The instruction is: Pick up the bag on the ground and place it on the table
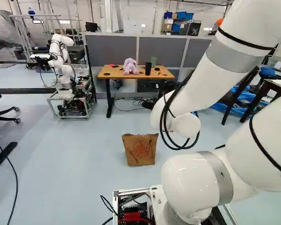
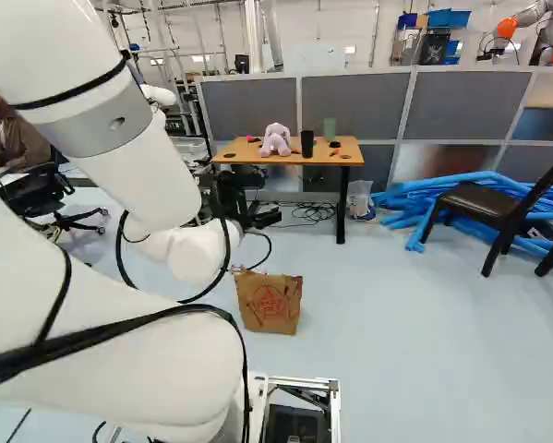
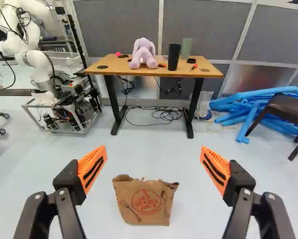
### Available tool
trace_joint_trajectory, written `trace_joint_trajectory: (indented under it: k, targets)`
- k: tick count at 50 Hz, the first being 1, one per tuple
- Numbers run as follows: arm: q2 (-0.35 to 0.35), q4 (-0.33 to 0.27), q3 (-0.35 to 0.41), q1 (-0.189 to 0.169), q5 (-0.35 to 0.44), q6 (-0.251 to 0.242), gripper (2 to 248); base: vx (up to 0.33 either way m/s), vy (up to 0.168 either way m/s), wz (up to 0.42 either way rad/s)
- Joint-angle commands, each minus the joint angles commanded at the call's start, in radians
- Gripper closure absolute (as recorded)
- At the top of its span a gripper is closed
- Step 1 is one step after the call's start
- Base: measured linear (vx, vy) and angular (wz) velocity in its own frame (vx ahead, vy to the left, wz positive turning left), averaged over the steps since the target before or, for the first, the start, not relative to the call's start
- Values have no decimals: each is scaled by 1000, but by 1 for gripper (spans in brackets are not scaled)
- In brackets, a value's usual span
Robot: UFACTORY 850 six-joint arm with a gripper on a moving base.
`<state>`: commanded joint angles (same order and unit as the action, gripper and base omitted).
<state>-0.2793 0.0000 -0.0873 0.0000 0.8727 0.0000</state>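
- Left base view, at its left: I see another robot (image 1: pixel 61 61) on a wheeled-looking metal frame, standing beside my table.
- Next comes the table (image 3: pixel 121 68), beyond the bag. By its left front corner lies a dark disc (image 3: pixel 102 67), with a small red item (image 3: pixel 118 54) nearer the back edge.
- A lilac plush toy (image 3: pixel 143 54) sits left of the tabletop's middle. Right of it I have a black cup (image 3: pixel 174 57), then a green cup (image 3: pixel 187 47) closer to the back edge, and an orange-tipped tool (image 3: pixel 194 66) towards the right end.
- Under the table, cables (image 3: pixel 164 114) lie coiled between its legs.
- My brown paper bag (image 1: pixel 140 150) stands upright on the floor, on my side of the table's front edge.
- My gripper (image 2: pixel 258 212) is raised above the floor. In the wrist view, I see the gripper (image 3: pixel 153 149) spread wide and empty, the bag ahead of it, between the lines of its fingers.
- Past the table's right end, blue tubes (image 2: pixel 479 187) lie piled behind a dark chair (image 2: pixel 484 205).
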Motion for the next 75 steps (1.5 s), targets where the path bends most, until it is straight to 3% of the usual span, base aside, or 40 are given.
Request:
trace_joint_trajectory:
  k: [32, 55, 75]
  targets:
    - [0, 0, 0, 0, 0, 0, 3, 177, 0, -13]
    - [2, 0, -2, 0, 0, 0, 3, 65, 1, -5]
    - [109, 0, -96, 7, -41, 0, 3, 0, 0, 0]
